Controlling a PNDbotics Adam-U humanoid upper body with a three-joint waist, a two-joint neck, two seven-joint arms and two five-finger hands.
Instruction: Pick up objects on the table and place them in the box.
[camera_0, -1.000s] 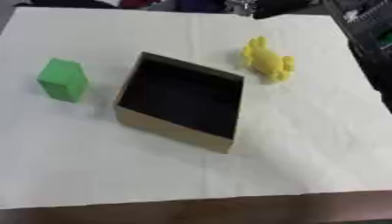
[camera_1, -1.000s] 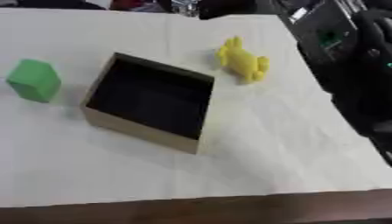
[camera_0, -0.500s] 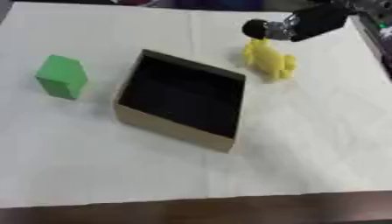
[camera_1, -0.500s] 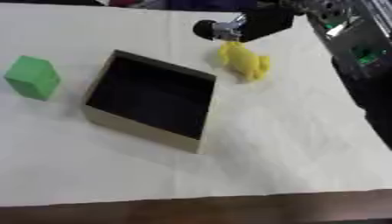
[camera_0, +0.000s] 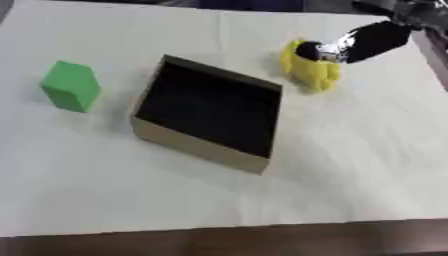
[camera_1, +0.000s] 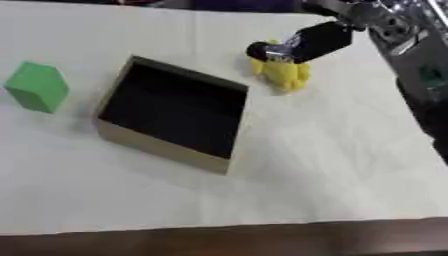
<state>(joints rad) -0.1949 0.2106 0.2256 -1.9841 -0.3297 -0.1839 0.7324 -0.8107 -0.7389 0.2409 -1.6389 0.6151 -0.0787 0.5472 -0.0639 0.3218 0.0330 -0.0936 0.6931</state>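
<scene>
Right hand (camera_0: 363, 42) of the robot reaches in from the upper right corner, its black tip with a silver band hovering over the yellow toy (camera_0: 311, 74) at the far right side of the desk (camera_0: 350, 165). The fingers are neither curled round the toy nor resting on it; the hand is open above it and shows as a dark shape against the yellow. The toy sits on the pale desk surface just beyond the far right corner of the box (camera_0: 197, 147), near it but apart from it.

That box, an open cardboard container with tan outer walls and a black inside, stands at the middle of the desk, turned askew so that one corner points toward the near edge. Nothing can be made out inside it beyond the dark floor.

Well to the left of the box, and clear of it, a green block (camera_0: 70, 86) stands upright on the desk, one lighter face turned up and a darker face toward the viewer.

In the right eye view, more of the right arm (camera_1: 411, 40) shows along the right edge, black with silver parts, running down from the upper corner. A dark brown strip runs along the bottom of both views at the desk's near edge. Only the right hand shows.
</scene>
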